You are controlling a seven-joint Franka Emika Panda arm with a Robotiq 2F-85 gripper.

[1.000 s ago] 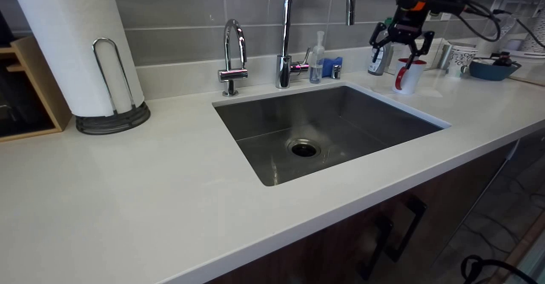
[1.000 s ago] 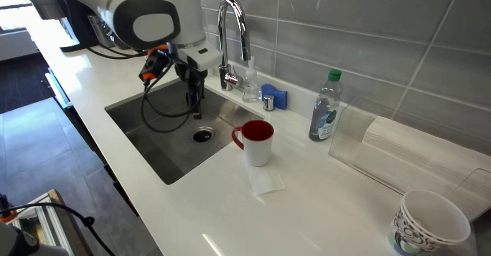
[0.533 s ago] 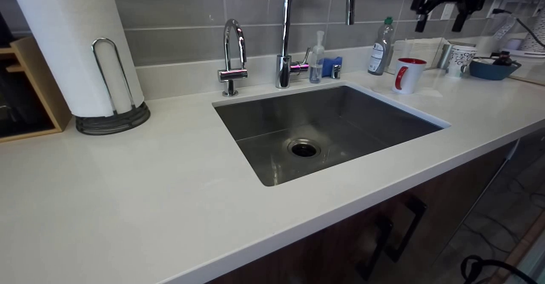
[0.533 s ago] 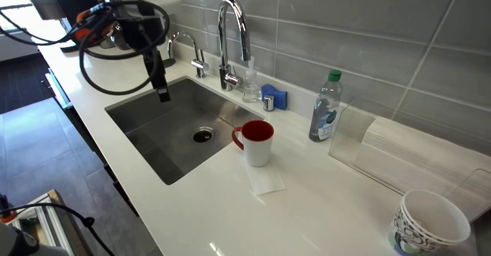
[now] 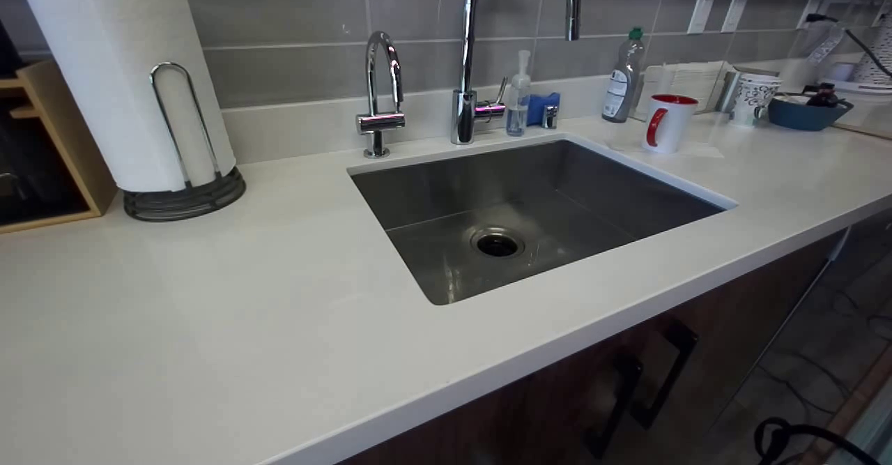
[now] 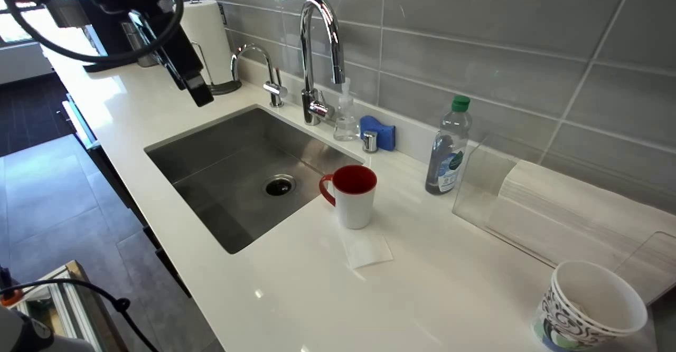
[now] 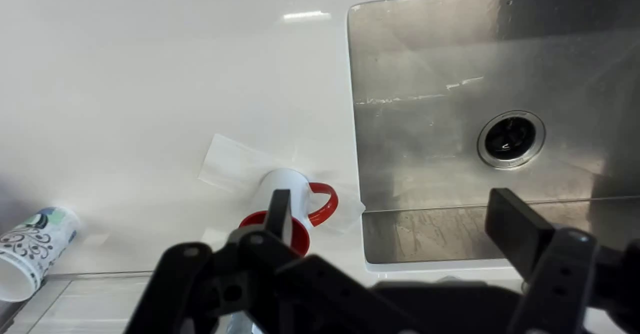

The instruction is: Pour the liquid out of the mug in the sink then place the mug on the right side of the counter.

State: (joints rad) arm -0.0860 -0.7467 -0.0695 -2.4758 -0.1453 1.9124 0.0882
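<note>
End effector (image 7: pixel 395 214) released: jaws wide apart, nothing between them. Hangs in the air, well apart from everything on the counter (image 7: pixel 150 73).

Mug (image 6: pixel 355 199) first: below the end effector, not touching it, showing partly behind one jaw in the wrist view. Upright on the counter in both exterior views, just beside the sink (image 7: pixel 425 138), handle (image 7: pixel 331 202) pointing toward the sink. Napkin (image 6: pixel 368 250) at its foot; can't tell how much sits under the base.

Sink is below too, on the opposite jaw's side, drain (image 7: pixel 511 139) farther in. Pale streaks and spots on the steel; can't tell water from glare or old marks.

Farther out: dish soap bottle (image 6: pixel 448 151) toward the wall (image 6: pixel 501 67), then paper cups (image 6: pixel 586 315) past the mug, away from the sink.

Status, my read: placement matches the goal, mug is right of the sink as you face the wall. Pour can't be confirmed: red interior shows, no liquid level I can make out, so full vs emptied is undecided. If emptied, both steps are done and only parking is left. If not, everything is left: grasp, carry over the sink, tip out, set back down on that same side. Leaning done, since the end effector is free and the mug stands where it should. Low confidence.
</note>
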